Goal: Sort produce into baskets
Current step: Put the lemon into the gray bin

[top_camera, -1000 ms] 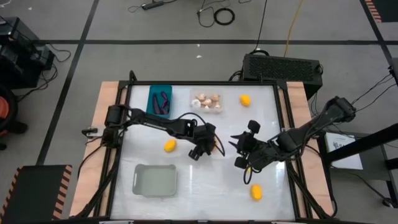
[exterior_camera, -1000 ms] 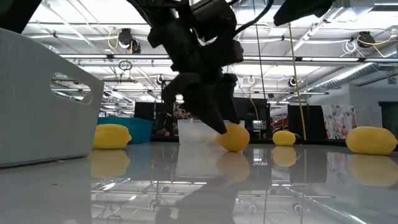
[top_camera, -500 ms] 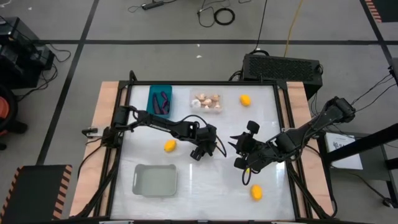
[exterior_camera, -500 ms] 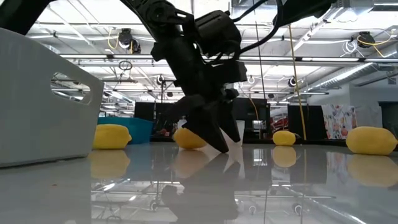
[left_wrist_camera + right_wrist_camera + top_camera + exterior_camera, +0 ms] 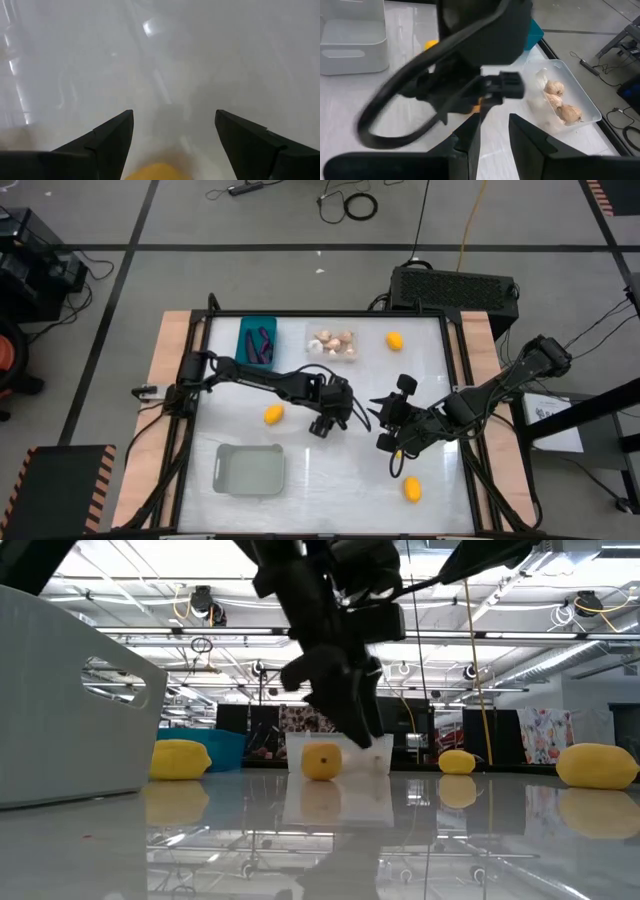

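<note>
My left gripper [image 5: 322, 422] hangs open at mid-table, a little above the top [image 5: 355, 735]. A yellow-orange piece [image 5: 321, 760] sits on the table just under it and shows low between the open fingers in the left wrist view [image 5: 156, 171]. I see no touch. My right gripper [image 5: 380, 422] is slightly open and empty to the right, pointing at the left gripper [image 5: 495, 125]. Other yellow pieces lie at the left [image 5: 272, 413], far right [image 5: 394, 340] and near right [image 5: 411, 488]. The teal basket [image 5: 243, 340] holds purple eggplants [image 5: 262, 343]. The clear basket [image 5: 310, 332] holds garlic bulbs [image 5: 333, 342]. The grey basket [image 5: 220, 470] is empty.
The grey basket stands near the front left and fills the low view's left side [image 5: 60, 700]. The teal and clear baskets stand along the far edge. The two grippers are close together at mid-table. Bare white tabletop [image 5: 330, 480] lies in front of them.
My left gripper dipped until its fingertips reached the table, then rose again and shifted slightly toward the table's right edge. The yellow piece beside it has rolled a little toward the table's left edge and now sits on the table under the gripper.
</note>
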